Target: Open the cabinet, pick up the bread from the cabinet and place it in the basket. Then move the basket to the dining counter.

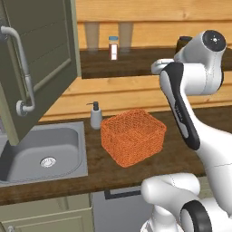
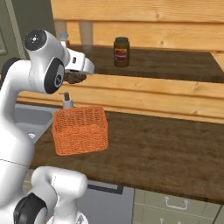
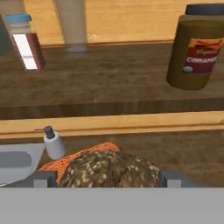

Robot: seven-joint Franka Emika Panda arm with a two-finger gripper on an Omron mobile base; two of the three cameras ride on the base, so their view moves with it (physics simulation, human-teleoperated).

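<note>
End effector (image 3: 107, 177) holds the bread (image 3: 109, 170) between widely spread fingers (image 3: 43, 178), at shelf height. The basket (image 2: 81, 129) sits on the tabletop (image 2: 166, 148) below and slightly ahead, beside the soap dispenser (image 2: 67, 101). Coming move is judged a descent toward the basket's open top. Cabinet (image 1: 38, 59) door hangs open at left.
</note>
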